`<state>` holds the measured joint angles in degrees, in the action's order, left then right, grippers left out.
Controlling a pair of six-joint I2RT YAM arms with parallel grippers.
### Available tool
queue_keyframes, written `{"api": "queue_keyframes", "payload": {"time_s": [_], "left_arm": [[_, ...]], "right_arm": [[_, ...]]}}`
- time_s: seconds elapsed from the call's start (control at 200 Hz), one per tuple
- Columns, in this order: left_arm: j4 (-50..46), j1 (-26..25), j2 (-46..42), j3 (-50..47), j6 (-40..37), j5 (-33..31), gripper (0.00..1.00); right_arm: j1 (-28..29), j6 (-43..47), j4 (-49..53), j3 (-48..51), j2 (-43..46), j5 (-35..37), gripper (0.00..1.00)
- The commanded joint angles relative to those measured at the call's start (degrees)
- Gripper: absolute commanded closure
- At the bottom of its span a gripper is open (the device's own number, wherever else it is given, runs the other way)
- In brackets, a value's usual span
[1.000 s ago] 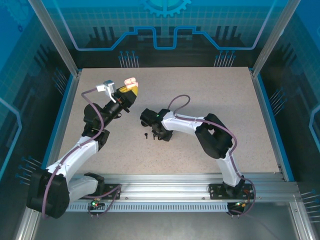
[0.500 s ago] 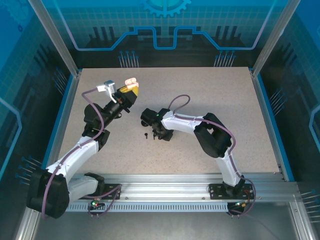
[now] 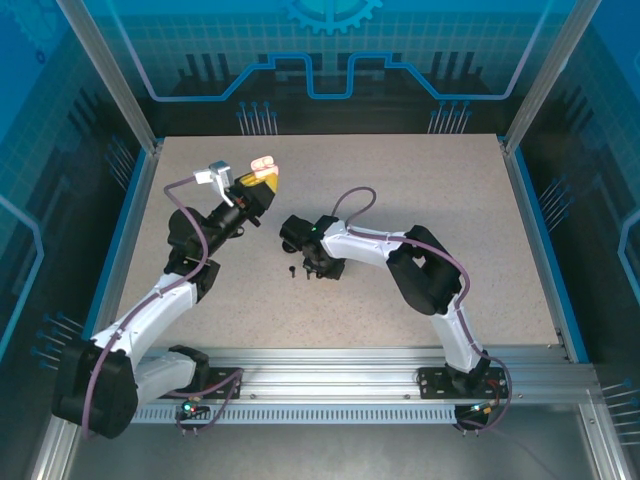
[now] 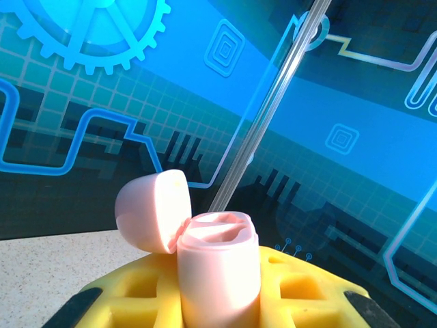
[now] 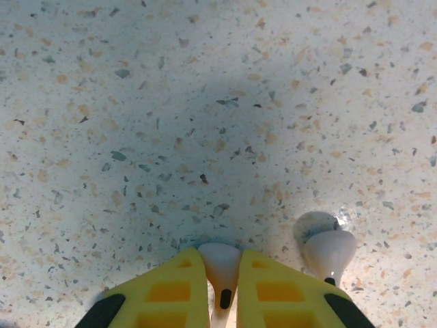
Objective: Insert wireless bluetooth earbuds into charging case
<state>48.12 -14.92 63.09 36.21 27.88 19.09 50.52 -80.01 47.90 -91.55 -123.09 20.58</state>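
While left fingers [image 4: 300,294] clamp the open pale pink round charging case [image 4: 218,266], right fingers [image 5: 167,290] close around a pale pink stemmed earbud [image 5: 222,270] on the tabletop [image 5: 205,102]: pick-up step, apparently; next needs a steady lift caseward.

The case [image 4: 218,273] sits between the left jaws, over the rear left of the table [image 3: 450,200], with its lid [image 4: 153,208] hinged open beside it. The first earbud [image 5: 220,263] stands on the table between the right jaws, near centre. The second earbud [image 5: 329,251] lies just right of them.
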Motion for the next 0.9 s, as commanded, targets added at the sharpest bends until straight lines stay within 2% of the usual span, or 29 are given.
{"api": "queue_keyframes", "payload": {"time_s": [0.0, 0.265, 0.545, 0.895], "left_arm": [[0.6, -0.6, -1.7, 0.2, -2.2, 0.1, 1.00], [-0.4, -1.0, -1.8, -0.3, -3.4, -0.2, 1.00], [1.8, -2.2, -0.9, -1.5, -7.6, 0.0, 1.00], [15.0, -5.0, 3.4, -5.9, -14.3, 1.2, 1.00]], "right_arm": [[-0.4, 3.1, -1.2, 0.1, 1.0, 0.9, 0.90], [-0.4, 8.6, -2.6, 0.1, 6.7, 3.6, 0.91], [-1.9, 17.2, -4.0, 0.3, 16.5, 7.7, 0.92], [-4.3, 33.3, -7.9, 0.3, 31.3, 10.3, 0.92]]}}
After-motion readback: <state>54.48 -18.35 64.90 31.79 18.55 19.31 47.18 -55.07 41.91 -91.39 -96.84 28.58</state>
